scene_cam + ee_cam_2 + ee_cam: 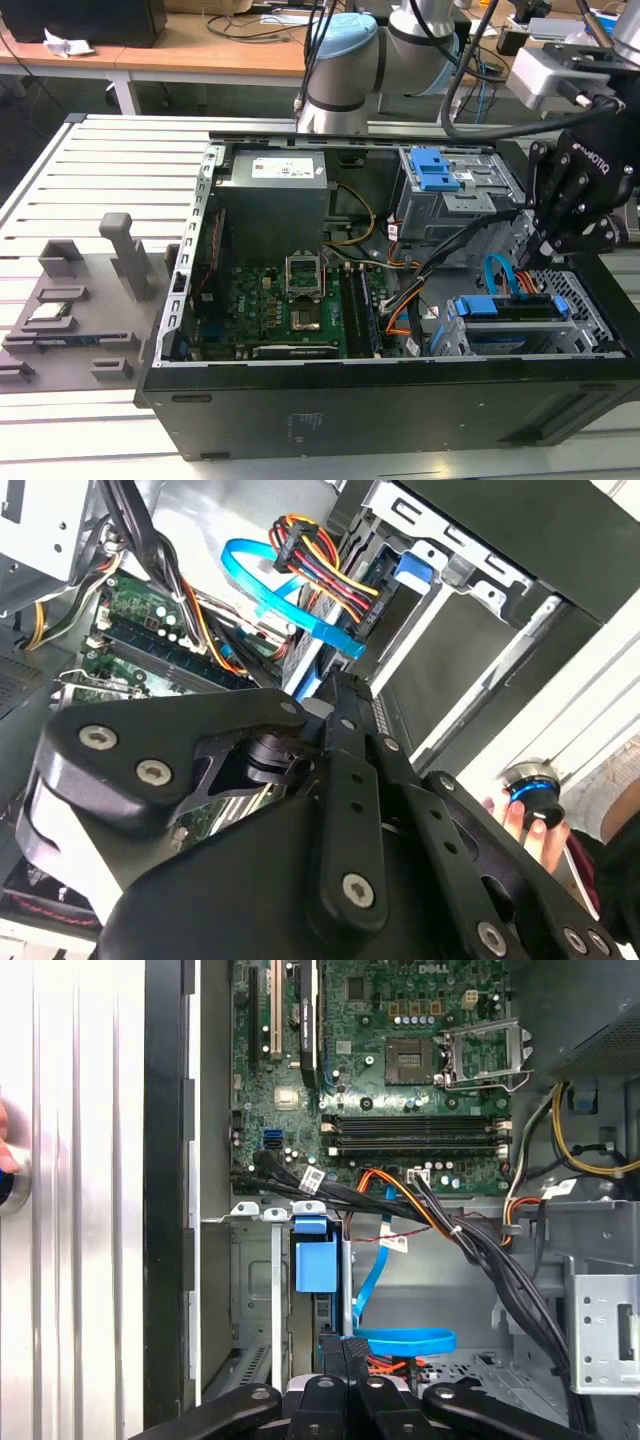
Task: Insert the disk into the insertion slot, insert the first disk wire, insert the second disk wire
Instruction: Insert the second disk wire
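Exterior view puts the gripper [552, 245] at the right of the open computer case [300, 400], low over the insertion slot [600, 325], where the disk [510, 308] already sits, its blue carrier showing along the cage's top edge. That leaves the wire steps in hand. A flat blue cable [497, 272] loops up just left of the gripper, beside an orange and yellow wire bundle [527, 287] that reaches the disk's far edge. In the second wrist view the fingers [340, 740] come together narrow toward the same blue cable [290, 600] and the connector [300, 535] of the coloured wires, but I cannot tell whether they pinch anything. The first wrist view shows the carrier's blue tab [316, 1260] in the slot and the cable's loop [405, 1340] just past the fingertips. By my judgement, a wire is being seated; finishing it calls for a straight, squarely aligned push into the disk's socket.
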You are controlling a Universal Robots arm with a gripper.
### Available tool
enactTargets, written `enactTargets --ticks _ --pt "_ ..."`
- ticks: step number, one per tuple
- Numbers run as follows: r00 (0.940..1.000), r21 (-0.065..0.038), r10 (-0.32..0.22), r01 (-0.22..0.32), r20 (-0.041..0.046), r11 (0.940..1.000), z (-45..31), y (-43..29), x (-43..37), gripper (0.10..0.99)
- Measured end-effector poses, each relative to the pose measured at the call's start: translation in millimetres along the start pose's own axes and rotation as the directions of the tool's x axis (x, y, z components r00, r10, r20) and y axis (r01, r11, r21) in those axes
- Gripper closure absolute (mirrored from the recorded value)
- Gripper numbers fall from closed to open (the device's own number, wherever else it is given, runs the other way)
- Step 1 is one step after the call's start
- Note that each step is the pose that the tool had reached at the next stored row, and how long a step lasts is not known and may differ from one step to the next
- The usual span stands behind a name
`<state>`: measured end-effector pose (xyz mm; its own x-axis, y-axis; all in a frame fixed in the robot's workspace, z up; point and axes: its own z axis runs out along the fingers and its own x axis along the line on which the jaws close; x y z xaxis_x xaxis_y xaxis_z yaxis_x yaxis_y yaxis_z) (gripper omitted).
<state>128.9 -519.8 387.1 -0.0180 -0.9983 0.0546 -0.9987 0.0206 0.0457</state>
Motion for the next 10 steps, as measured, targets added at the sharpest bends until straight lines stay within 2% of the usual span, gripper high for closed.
enactTargets --ticks 1,4,10 --pt "1.0000 0.000 0.000 0.000 -0.0001 1.0000 -3.7 0.2 0.2 0.980" --pt "1.0000 0.000 0.000 0.000 0.0000 1.0000 -7.5 0.3 0.4 0.980" --pt "1.0000 0.000 0.000 0.000 0.0001 1.0000 -8.4 0.4 0.5 0.980"
